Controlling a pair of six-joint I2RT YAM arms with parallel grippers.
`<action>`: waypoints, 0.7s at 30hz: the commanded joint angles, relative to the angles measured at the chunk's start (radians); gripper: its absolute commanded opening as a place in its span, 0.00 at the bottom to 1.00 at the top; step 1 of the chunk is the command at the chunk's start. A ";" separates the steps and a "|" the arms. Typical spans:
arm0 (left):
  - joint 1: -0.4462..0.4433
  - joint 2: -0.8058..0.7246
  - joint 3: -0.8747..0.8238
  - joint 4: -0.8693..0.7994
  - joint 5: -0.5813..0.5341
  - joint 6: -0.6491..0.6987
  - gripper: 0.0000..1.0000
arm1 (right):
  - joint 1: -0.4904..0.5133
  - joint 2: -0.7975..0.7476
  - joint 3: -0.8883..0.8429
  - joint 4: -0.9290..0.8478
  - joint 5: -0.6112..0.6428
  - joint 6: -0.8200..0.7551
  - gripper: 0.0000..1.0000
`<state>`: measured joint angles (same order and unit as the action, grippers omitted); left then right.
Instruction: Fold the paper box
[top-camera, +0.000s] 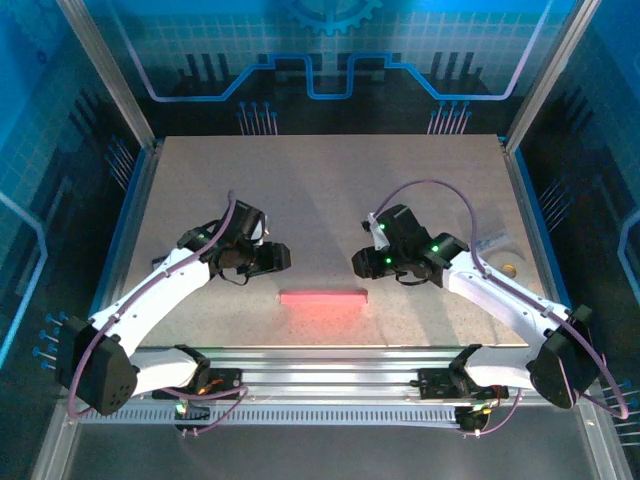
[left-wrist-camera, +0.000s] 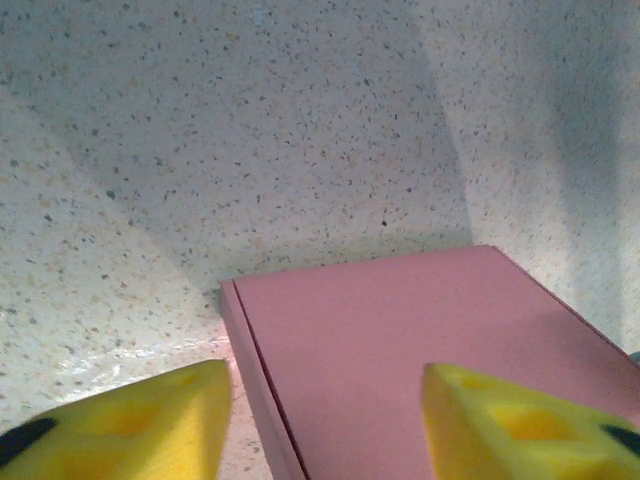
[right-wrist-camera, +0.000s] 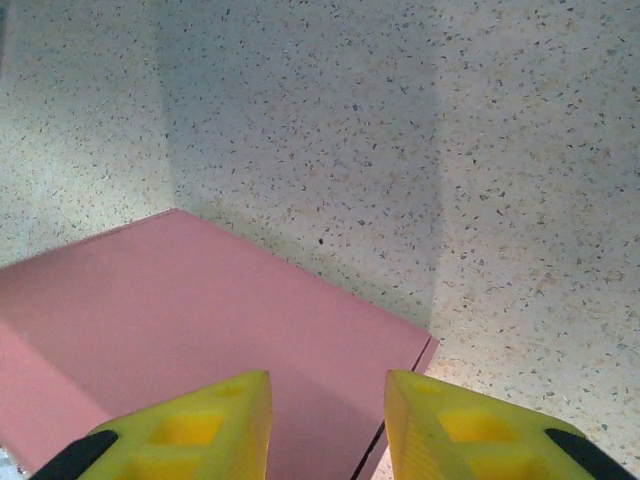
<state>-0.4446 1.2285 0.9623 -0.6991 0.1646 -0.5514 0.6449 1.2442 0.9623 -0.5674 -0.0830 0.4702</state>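
Top external view: we see the paper box (top-camera: 323, 298) standing on its edge on the tabletop (top-camera: 320, 190), long axis left to right. Our left fingers (left-wrist-camera: 130, 420) hover over its left end and our right fingers (right-wrist-camera: 200, 430) over its right, both pairs parted and empty. Neither arm looks nearer.

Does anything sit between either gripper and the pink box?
Nothing visible does. The box stands on its edge on the table, and bare tabletop is all that separates it from the left gripper and the right gripper.

Paper box (top-camera: 323, 298) on table (top-camera: 330, 190) near front edge, left end effector (top-camera: 283, 258) behind-left, right end effector (top-camera: 358, 264) behind-right.
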 joint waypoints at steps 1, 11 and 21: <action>0.007 -0.034 0.003 -0.016 0.042 0.010 0.47 | -0.008 0.005 0.011 -0.005 -0.035 -0.010 0.36; -0.073 -0.090 -0.205 0.044 0.061 -0.084 0.51 | 0.014 0.002 -0.125 0.037 -0.107 0.051 0.45; -0.199 -0.074 -0.350 0.162 0.043 -0.199 0.60 | 0.077 -0.025 -0.286 0.111 -0.165 0.182 0.60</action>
<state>-0.6186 1.1526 0.6334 -0.5919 0.2058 -0.7040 0.6910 1.2419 0.7059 -0.4934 -0.2024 0.6003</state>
